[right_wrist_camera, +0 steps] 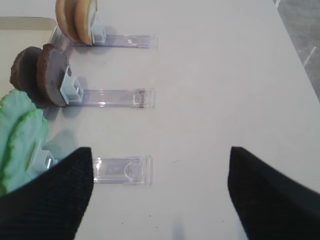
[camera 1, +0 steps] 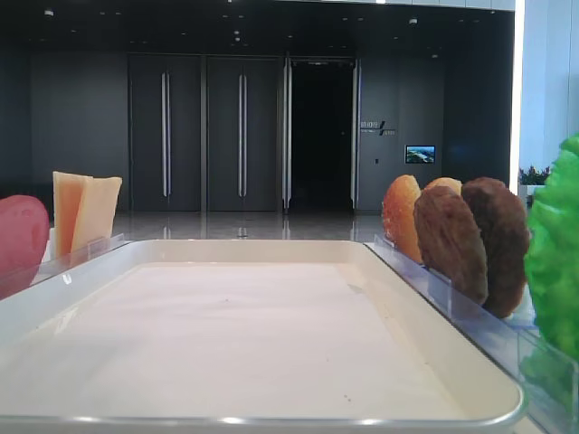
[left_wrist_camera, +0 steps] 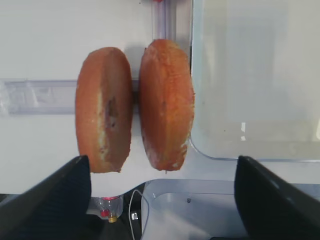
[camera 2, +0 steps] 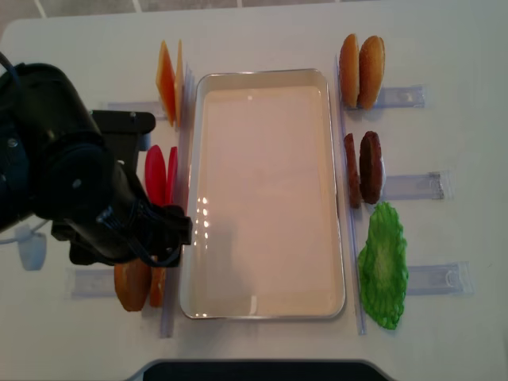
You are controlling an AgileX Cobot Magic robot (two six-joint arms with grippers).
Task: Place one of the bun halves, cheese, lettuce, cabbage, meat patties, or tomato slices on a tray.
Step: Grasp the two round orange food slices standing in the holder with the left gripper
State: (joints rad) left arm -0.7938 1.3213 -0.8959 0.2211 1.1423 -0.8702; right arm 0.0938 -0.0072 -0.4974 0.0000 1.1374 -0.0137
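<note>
White table carries the tray (camera 2: 266, 190), and we find the left gripper (left_wrist_camera: 162, 200) spread wide above two bun halves (left_wrist_camera: 132, 107) standing on edge in a holder (left_wrist_camera: 35, 96) beside the tray's rim (presumably racked upright for easy pinching), nothing gripped.

— What sits on the white table (camera 2: 262, 32)?
— The cream tray (camera 2: 266, 311) mid-table, with clear plastic holders (camera 2: 413, 97) flanking it.
— Anything else?
— Food pieces in the holders.
</note>
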